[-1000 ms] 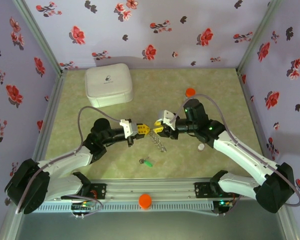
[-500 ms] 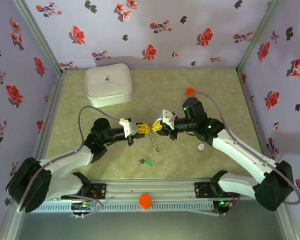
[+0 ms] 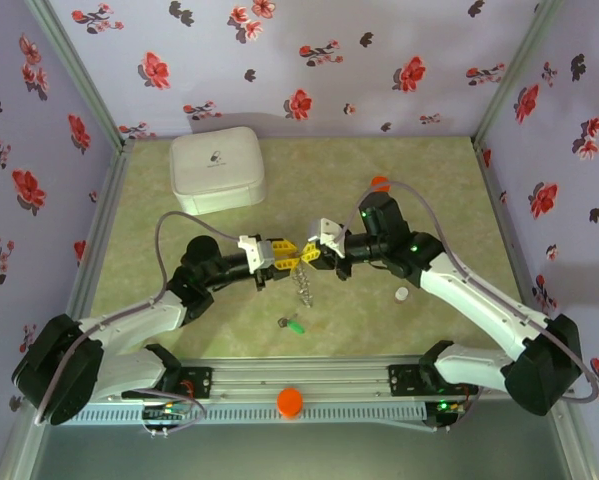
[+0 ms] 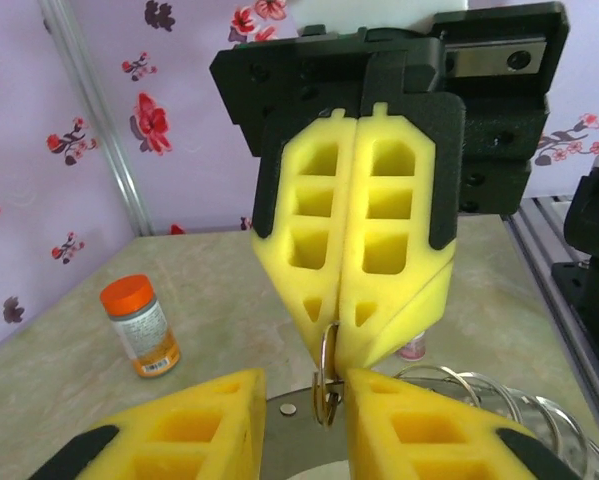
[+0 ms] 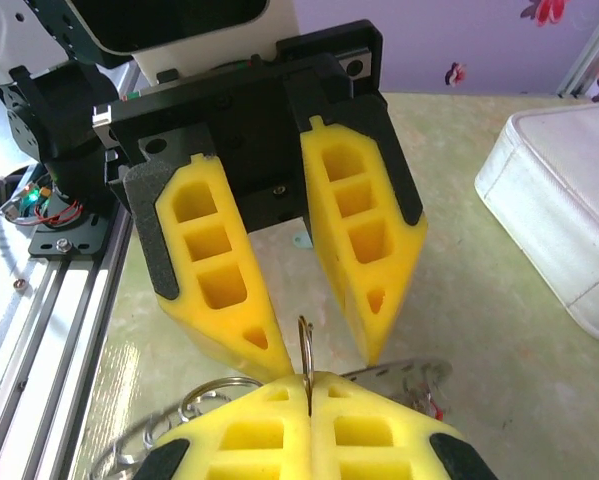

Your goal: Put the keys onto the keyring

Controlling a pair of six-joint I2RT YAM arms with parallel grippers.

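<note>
- The right end effector (image 5: pixel 307 385) is clenched on a thin metal loop of the keyring (image 5: pixel 305 345), holding it in the air over the middle of the surface (image 3: pixel 449 200); the rest of the keyring dangles below the pinch, and more wire coils show under the fingers in the wrist views.
- The left end effector (image 4: pixel 304 392) faces it tip to tip with its fingers parted, one on each side of the loop; no contact with the loop can be made out, so it appears to grasp nothing.
- A green-headed key (image 3: pixel 295 324) lies on the surface on the near side of the dangling keyring, apart from it and untouched; it is not yet threaded.
- Whether any other key already hangs on the keyring cannot be told; the dangling bunch is too small and blurred.
- By this showing the keyring is lifted and steadied, but the threading itself remains; at least the green-headed key has yet to be picked up and worked onto the loop.
</note>
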